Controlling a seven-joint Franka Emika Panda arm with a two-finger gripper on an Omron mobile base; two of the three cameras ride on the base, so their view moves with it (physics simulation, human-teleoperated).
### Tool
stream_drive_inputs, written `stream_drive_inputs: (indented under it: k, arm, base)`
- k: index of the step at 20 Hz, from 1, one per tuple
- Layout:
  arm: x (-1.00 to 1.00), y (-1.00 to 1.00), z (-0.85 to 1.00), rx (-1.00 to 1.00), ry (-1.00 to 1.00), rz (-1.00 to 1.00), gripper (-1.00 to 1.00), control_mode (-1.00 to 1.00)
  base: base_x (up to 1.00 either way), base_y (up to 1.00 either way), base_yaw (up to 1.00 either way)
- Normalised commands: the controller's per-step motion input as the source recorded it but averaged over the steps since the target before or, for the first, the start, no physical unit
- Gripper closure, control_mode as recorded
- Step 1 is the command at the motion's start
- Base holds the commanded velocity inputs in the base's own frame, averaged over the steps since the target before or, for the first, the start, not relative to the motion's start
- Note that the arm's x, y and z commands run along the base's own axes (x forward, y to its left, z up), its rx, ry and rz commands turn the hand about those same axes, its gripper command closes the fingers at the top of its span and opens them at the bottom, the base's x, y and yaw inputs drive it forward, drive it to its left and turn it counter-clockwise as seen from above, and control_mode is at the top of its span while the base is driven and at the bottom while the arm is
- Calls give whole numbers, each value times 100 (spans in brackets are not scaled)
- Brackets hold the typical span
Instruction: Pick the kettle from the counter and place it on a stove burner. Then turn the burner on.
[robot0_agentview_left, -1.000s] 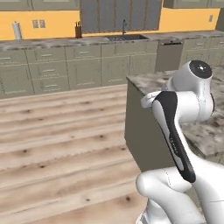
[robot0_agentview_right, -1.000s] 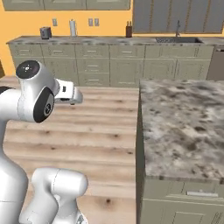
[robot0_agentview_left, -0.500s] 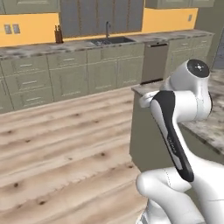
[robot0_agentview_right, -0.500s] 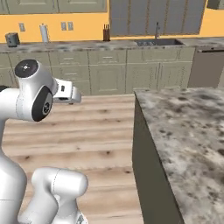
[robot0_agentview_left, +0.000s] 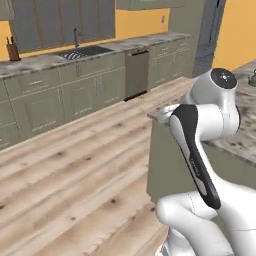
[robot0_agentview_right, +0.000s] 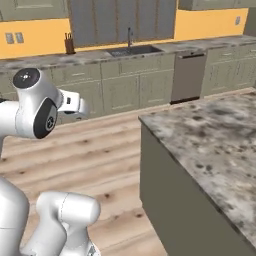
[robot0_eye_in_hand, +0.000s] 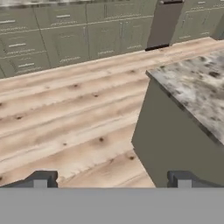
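My gripper (robot0_eye_in_hand: 113, 180) is open, its two dark fingertips (robot0_eye_in_hand: 43, 179) set wide apart with nothing between them. It hangs above the wooden floor, just off the near corner of the island counter (robot0_eye_in_hand: 197, 87). That mottled stone top (robot0_agentview_right: 210, 135) is bare where it shows, and it also lies behind my arm (robot0_agentview_left: 235, 142). A small grey rounded thing (robot0_agentview_left: 253, 77) sits on it at the picture's right edge, mostly cut off, likely the kettle. The stove burner is out of view.
Along the back wall runs a row of olive cabinets with a sink (robot0_agentview_right: 132, 50), a dark dishwasher (robot0_agentview_right: 187, 75) and a knife block (robot0_agentview_right: 69, 44). A tall dark unit (robot0_agentview_left: 210, 30) stands at the far right. Open wooden floor (robot0_agentview_left: 75, 170) lies between the cabinets and the island.
The whole picture has slid left, so the base has moved or turned right. The dishwasher is further left and more of the island has come into view. The gripper stays open.
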Motion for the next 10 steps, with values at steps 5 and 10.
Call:
stream_drive_inputs:
  k: [5,10]
  arm:
    - [0,0,0,0,0,0,-100,100]
    - [0,0,0,0,0,0,-100,100]
  base:
    - [100,100,-60]
    - [100,100,-52]
